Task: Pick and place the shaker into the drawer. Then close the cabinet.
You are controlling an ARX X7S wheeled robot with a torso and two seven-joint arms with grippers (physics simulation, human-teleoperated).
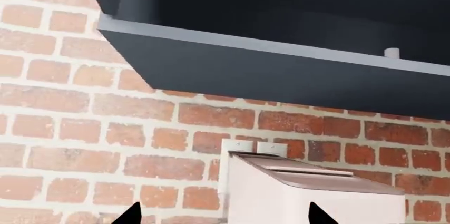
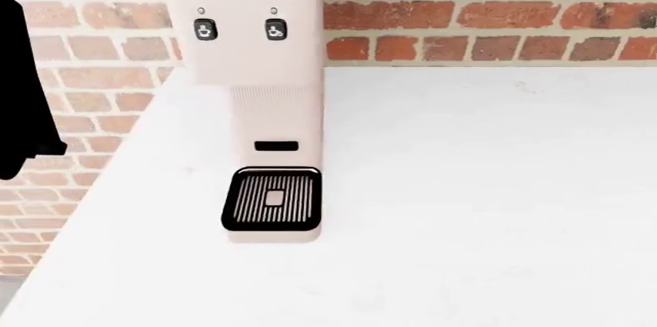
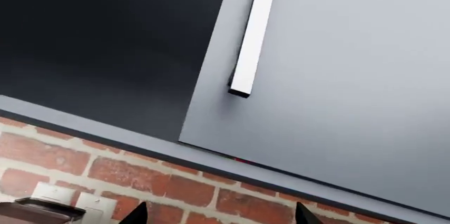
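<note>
The drawer is out of view in all three views; the shaker's small pale top shows on the cabinet's shelf, in the left wrist view. Of the cabinet, the wall unit, the open dark inside and the grey door show, in the wrist views. My left gripper is open, its two black fingertips wide apart and empty; it is raised and faces the brick wall above the coffee machine. My right gripper is open and empty too, facing the brick wall just under a grey wall-unit door with a pale bar handle. A black part of my left arm shows at the head view's left edge.
A pale pink coffee machine with a black drip tray stands on the worktop against the brick wall. A dark wall unit hangs above it. The worktop's left edge runs diagonally past the machine.
</note>
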